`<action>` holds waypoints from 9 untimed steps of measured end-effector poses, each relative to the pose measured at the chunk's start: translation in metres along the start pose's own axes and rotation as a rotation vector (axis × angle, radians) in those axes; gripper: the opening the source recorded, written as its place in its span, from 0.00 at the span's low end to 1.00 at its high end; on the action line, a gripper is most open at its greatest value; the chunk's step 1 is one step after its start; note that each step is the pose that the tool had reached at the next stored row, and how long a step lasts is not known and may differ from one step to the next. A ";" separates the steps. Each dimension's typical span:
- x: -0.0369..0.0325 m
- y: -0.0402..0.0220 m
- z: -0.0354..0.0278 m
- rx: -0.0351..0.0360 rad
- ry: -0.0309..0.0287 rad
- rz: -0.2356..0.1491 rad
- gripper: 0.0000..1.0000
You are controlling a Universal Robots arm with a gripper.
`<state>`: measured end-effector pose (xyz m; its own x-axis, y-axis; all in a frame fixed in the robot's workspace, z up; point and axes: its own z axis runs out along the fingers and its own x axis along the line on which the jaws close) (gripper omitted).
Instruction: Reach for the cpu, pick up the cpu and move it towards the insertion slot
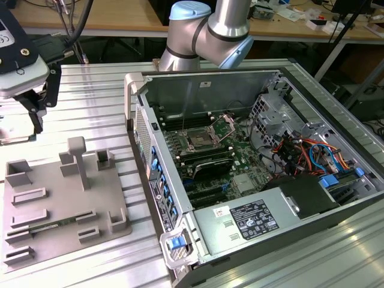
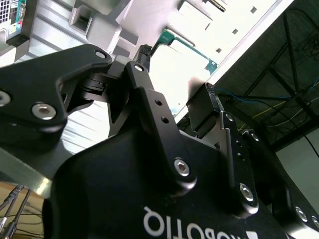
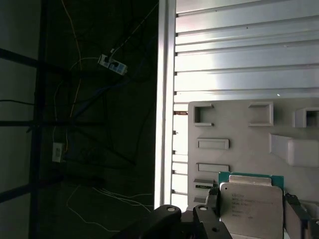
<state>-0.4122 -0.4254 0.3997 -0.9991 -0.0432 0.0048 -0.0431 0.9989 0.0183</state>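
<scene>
In the first wrist view the cpu [image 3: 251, 211] is a silvery square chip with a green rim, over the grey tray [image 3: 239, 134]. My gripper [image 3: 253, 201] has one black finger against each side of the cpu. The second wrist view also shows the gripper [image 2: 178, 69] spanning the bright cpu [image 2: 174, 82]. The cpu is off the tray. In the exterior view the gripper [image 1: 27, 117] hangs at the far left, past the tray's far end. The insertion slot [image 1: 198, 142], a metal-framed socket with a dark centre, lies on the motherboard inside the open computer case to the exterior view's right.
The grey tray [image 1: 60, 180] carries raised clips and a tall post [image 1: 78, 159]. The open case's wall [image 1: 138, 114] stands between the tray and the socket. Cables and drive cages [image 1: 300, 150] crowd the case's right side. The slatted table's edge [image 3: 164, 99] runs close beside the tray.
</scene>
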 end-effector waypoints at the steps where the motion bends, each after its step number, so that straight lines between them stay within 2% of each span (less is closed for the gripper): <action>1: 0.0000 0.0000 0.0000 0.0000 0.0000 0.000 0.55; 9: -0.0022 -0.0001 -0.0001 0.0000 0.0001 0.000 0.55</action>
<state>-0.4100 -0.4254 0.3997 -0.9991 -0.0433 0.0049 -0.0432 0.9989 0.0182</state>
